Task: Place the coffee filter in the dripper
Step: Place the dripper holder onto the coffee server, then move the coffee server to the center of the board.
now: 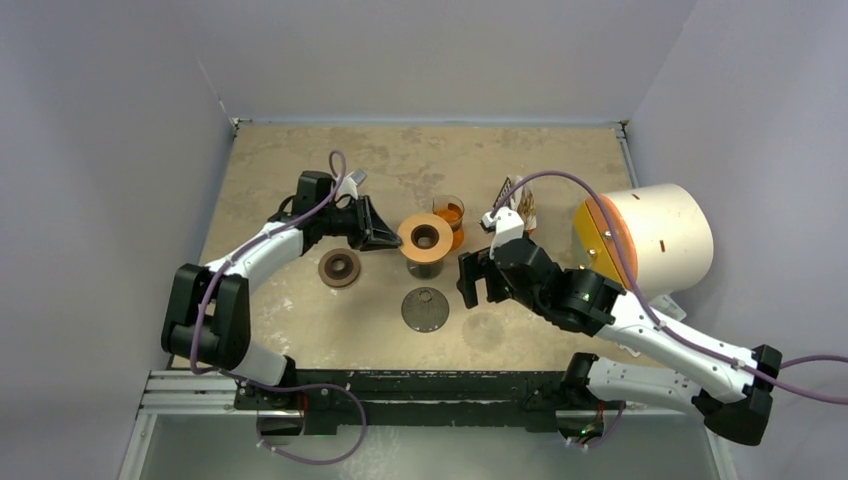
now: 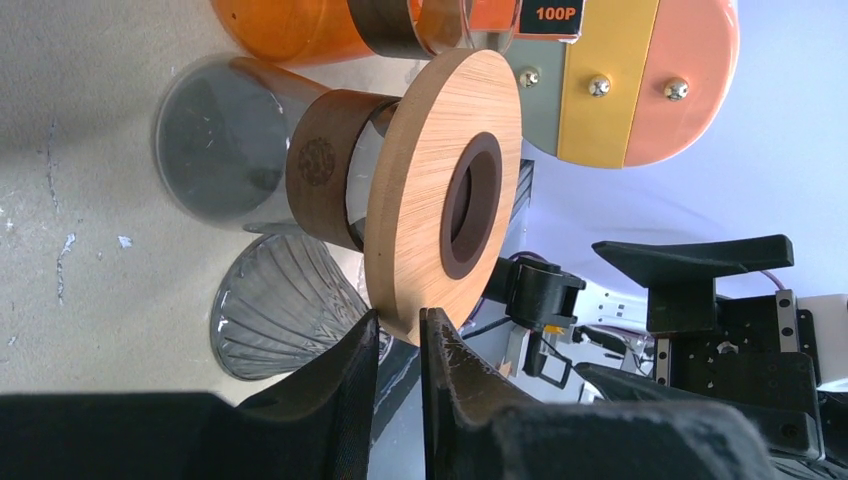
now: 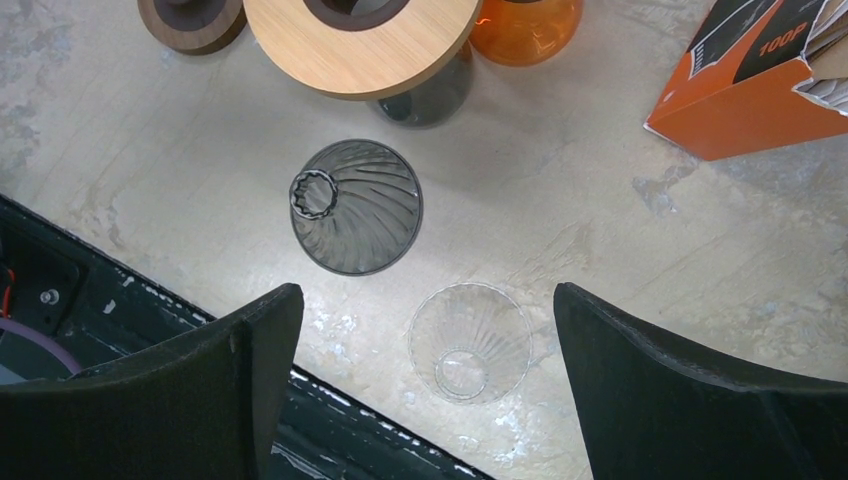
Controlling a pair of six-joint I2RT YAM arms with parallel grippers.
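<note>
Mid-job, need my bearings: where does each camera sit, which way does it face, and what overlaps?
Top external: above and behind the bases, looking down on the table; left arm and right arm show whole.
Left wrist: on the left arm, looking sideways along the left claw, pinched on the wooden ring; that claw fills the bottom edge.
Right wrist: on the right arm, looking down through the open right claw at the dark dripper; the claw frames the bottom corners.
Shared: both wrist views catch the wooden ring and dark dripper.
</note>
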